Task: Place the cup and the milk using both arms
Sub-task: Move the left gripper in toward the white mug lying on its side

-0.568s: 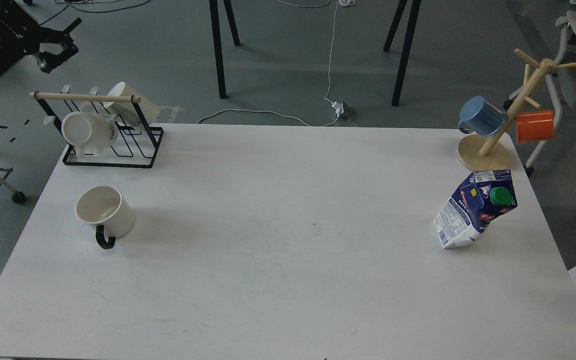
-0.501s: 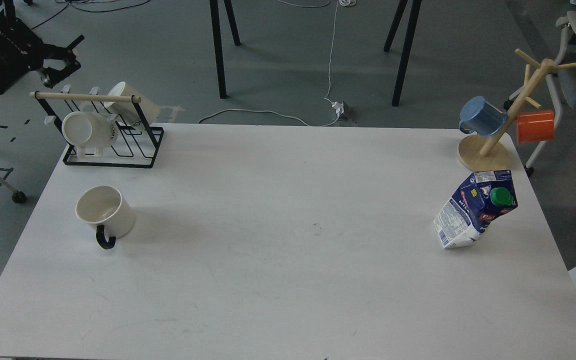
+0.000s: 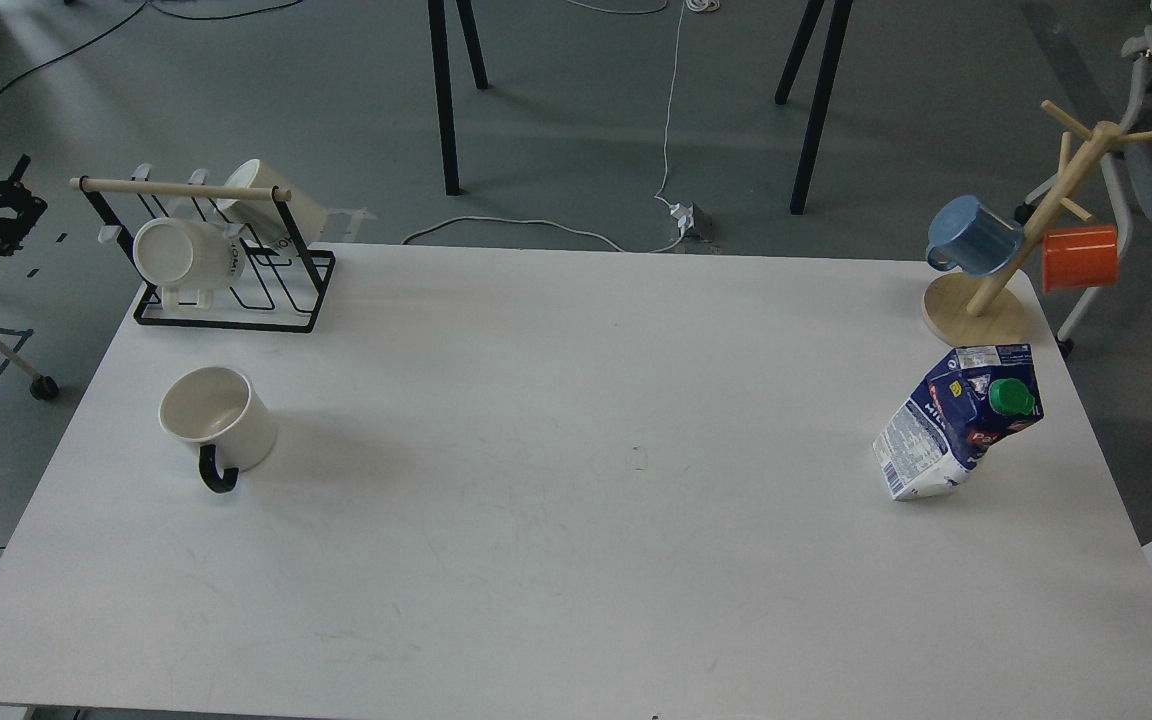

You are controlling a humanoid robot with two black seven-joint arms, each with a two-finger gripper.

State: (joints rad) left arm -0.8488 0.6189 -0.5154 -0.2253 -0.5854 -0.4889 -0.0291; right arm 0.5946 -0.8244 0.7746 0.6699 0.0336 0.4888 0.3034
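The cup [image 3: 217, 427], a cream-white mug with a black handle [image 3: 215, 472] pointing toward me, stands upright on the left side of the white table [image 3: 576, 520]. The milk [image 3: 957, 421], a blue and white carton with a green cap [image 3: 1011, 397], stands at the right side and leans right. My left gripper [image 3: 28, 185] is small and dark at the far left edge, off the table and well up-left of the cup. Its two fingers look apart and hold nothing. My right gripper is out of view.
A black wire rack [image 3: 226, 268] with a wooden bar holds two cream mugs at the back left corner. A wooden mug tree [image 3: 1031, 235] with a blue cup [image 3: 972, 236] and an orange cup [image 3: 1078, 258] stands at the back right, just behind the milk.
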